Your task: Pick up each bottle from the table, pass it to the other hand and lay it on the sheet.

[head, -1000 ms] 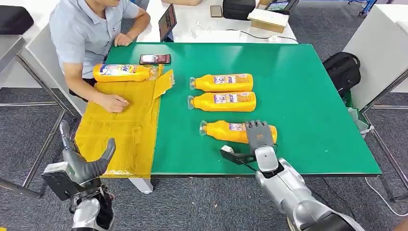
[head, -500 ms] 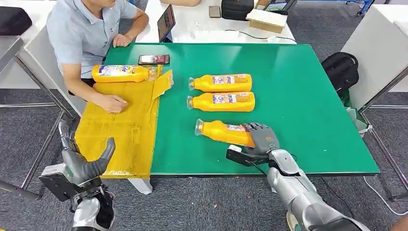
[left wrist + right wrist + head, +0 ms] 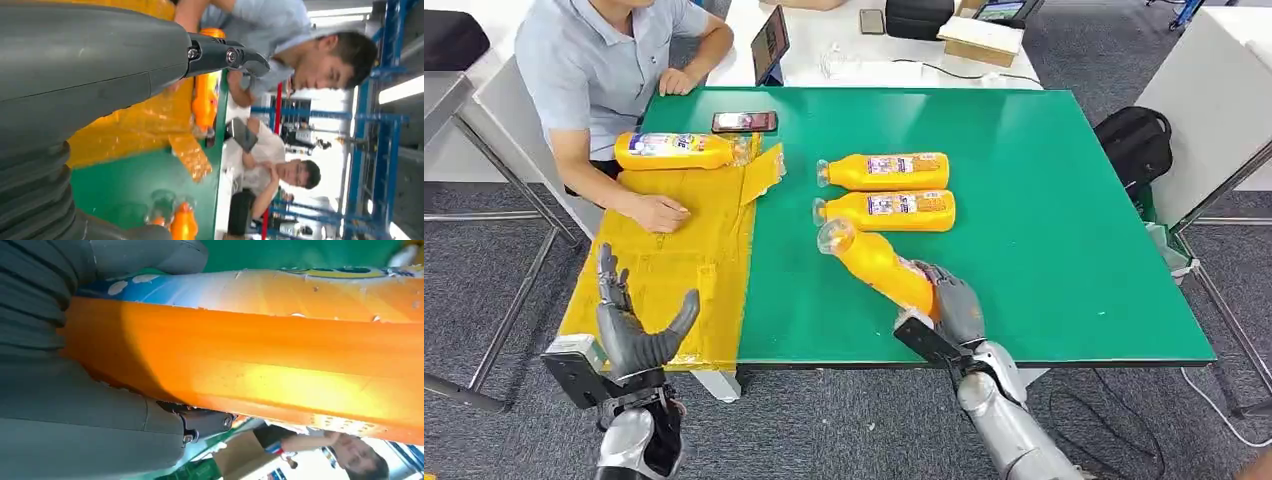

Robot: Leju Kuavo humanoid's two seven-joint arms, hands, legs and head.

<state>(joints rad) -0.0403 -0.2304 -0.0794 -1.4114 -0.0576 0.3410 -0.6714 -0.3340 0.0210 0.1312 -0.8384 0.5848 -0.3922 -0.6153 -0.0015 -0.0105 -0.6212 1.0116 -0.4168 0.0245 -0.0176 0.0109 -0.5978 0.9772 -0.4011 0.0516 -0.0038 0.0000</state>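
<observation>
The right hand holds tight to an orange bottle, tilted up off the green table, cap end high. The left hand is empty, fingers spread, near the yellow sheet. The bottle's bottom end is hidden by the fingers.

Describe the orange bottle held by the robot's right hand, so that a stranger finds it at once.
On the green table, look at the near edge, where the right hand grips an orange plastic bottle. Unlike the two orange bottles lying flat behind it, it is tilted, clear cap raised.
</observation>
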